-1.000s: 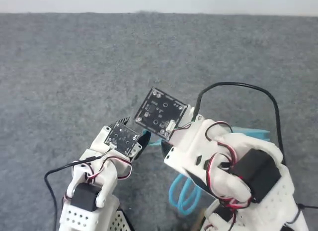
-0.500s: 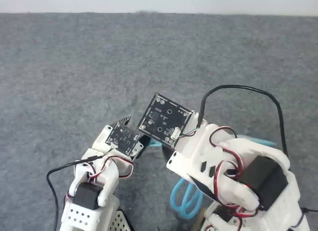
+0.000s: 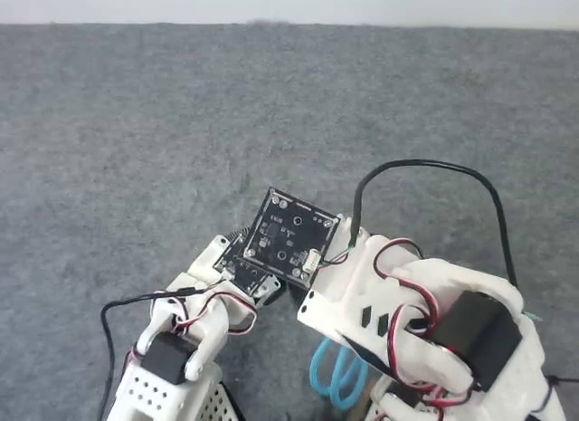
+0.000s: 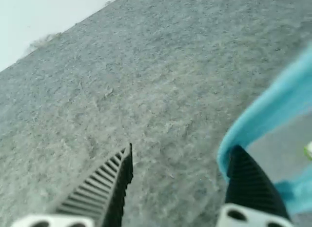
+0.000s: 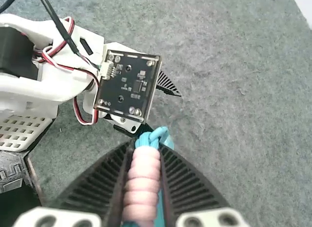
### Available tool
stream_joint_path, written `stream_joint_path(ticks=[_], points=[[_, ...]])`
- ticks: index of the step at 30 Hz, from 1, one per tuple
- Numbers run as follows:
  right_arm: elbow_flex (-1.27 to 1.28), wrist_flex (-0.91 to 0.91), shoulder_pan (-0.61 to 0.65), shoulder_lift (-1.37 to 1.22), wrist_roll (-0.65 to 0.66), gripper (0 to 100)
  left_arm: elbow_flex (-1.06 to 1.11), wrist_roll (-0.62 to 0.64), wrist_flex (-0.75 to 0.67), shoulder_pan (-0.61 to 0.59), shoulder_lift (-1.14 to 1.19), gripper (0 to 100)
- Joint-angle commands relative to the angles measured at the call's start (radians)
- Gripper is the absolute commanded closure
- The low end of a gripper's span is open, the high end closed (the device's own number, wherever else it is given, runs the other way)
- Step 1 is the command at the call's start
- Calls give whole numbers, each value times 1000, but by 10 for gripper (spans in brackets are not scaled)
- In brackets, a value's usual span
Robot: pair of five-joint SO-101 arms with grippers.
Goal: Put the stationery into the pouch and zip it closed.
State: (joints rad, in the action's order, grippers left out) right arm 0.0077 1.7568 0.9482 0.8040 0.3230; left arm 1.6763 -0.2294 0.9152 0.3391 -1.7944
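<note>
Pouch (image 4: 273, 107): its teal edge hangs above the grey mat (image 4: 146, 66), just beside one fingertip of the left gripper (image 4: 183, 156). That gripper's jaws are wide apart, angled down at the mat. Right gripper (image 5: 147, 150) is clamped on a pink ribbed piece (image 5: 142, 180) with a teal knot (image 5: 152, 137) at its tip. High view: both arms bent low, wrists close together, right arm (image 3: 425, 312) above teal loops (image 3: 330, 371).

light: bright, even, diffuse | shadows: soft, faint, low on the grey mat (image 3: 136, 122)
</note>
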Motion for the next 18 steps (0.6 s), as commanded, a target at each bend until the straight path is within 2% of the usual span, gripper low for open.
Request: stream_joint_path(ticks=[1,12,18], points=[[-60,33,27,51,25,993,-1,-12,-15,23,6,711],[14,-12,21,50,84,993,-12,-12,-14,17,6,710],[11,-18,21,-15,89,993,-87,-12,71,17,6,709]])
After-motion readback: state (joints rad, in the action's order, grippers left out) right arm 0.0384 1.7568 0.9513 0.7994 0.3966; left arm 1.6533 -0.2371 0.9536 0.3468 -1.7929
